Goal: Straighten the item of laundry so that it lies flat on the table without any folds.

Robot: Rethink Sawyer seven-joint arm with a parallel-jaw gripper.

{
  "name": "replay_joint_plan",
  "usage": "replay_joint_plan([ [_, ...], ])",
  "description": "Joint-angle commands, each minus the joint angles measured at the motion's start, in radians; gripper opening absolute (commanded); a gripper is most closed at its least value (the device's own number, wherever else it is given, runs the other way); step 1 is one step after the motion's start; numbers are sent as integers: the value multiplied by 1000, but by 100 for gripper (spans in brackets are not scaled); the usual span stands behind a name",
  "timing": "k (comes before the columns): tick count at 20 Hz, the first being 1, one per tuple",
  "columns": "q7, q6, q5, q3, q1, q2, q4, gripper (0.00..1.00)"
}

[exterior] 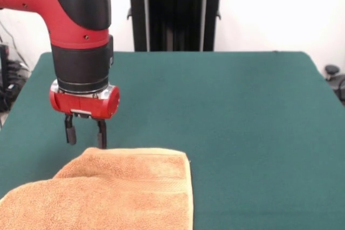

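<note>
The orange-tan towel (135, 192) lies at the near left of the green table (242, 122) and runs off the picture's bottom edge. Its left part is folded over, with a diagonal fold edge making a raised second layer. Its right and far edges are straight, with a woven band across it. My gripper (85, 143) hangs from the red arm, pointing straight down just behind the towel's far edge near its far left corner. The fingers (101, 136) stand apart with nothing between them. The tips are about level with the towel's edge. I cannot tell if they touch the table.
The robot's black pedestal (175, 12) stands at the table's far side. Cables (8, 74) hang off the far left edge. A dark caster-like object (331, 71) sits beyond the right edge. Bare green felt covers the table's middle and right.
</note>
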State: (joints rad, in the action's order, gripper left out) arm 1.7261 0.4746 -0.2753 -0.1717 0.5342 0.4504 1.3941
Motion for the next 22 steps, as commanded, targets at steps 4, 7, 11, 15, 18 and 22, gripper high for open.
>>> replay_joint_plan([
  [4,94,71,33,-38,-47,-25,36,100],
  [7,93,63,30,-37,-42,-18,52,100],
  [11,77,99,36,-40,-36,9,61,100],
  [15,39,199,58,-49,-10,106,120,100],
  [18,23,312,78,-45,-12,168,124,100],
  [22,6,405,89,-46,-12,222,122,100],
])
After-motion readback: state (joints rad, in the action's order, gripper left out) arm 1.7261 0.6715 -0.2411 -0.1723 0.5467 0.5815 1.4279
